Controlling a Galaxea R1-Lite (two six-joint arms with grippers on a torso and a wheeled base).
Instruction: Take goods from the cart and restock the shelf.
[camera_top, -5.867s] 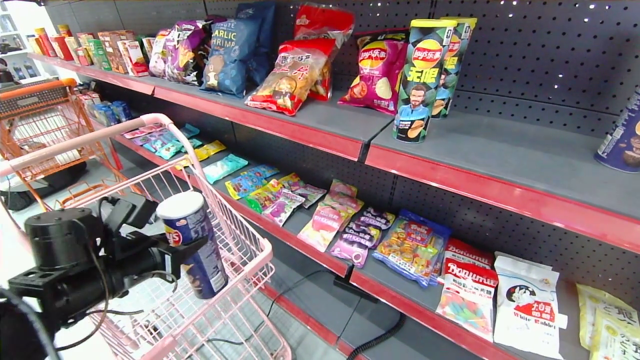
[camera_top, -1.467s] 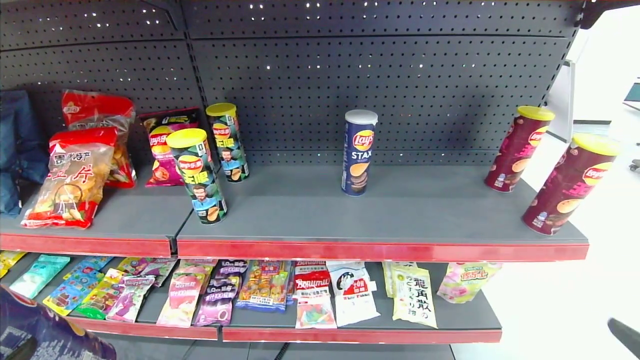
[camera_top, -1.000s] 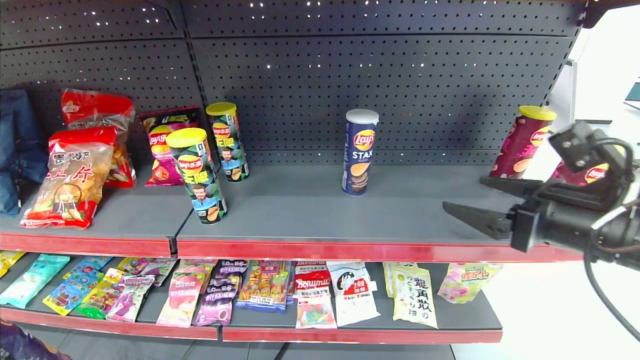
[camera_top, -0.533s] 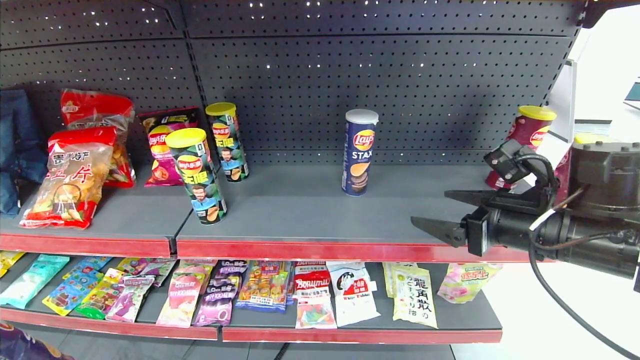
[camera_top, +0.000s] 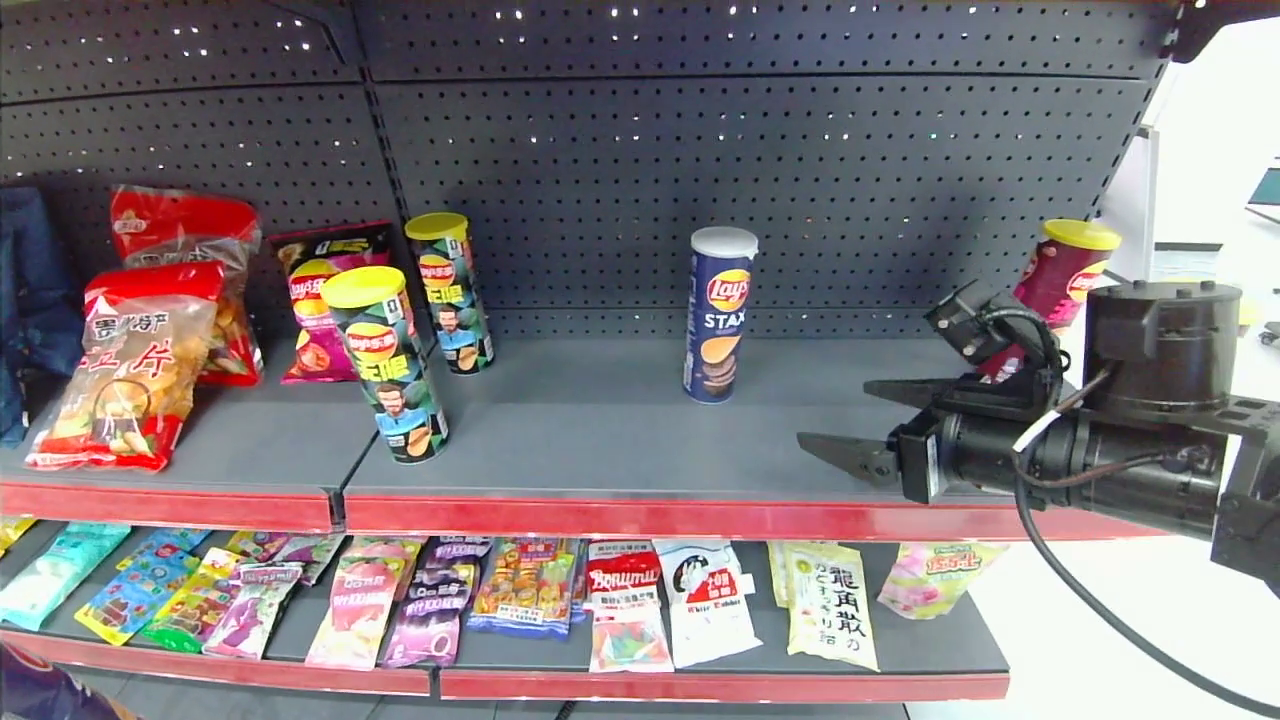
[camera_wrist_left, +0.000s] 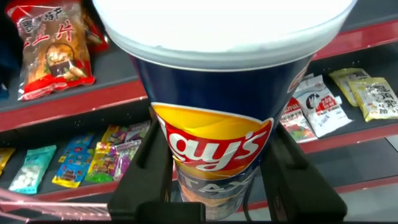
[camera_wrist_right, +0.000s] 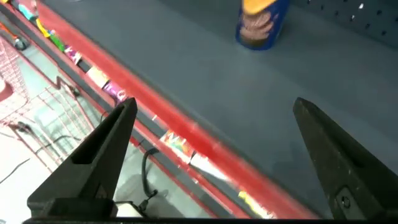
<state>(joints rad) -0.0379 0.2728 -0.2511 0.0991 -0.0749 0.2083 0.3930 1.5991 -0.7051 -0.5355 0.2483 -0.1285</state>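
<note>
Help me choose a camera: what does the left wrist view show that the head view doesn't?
Left wrist view: the left hand shut on a blue chip can. Head view: the open right hand, a second blue chip can standing on the upper shelf, and yellow-lidded cans. Both: the red snack bag and candy packets on the lower shelf.

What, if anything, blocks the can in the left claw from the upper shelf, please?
Nothing visible blocks the held can: the shelf lies bare between the green can and blue can. The open right claw hangs right of it.
</note>
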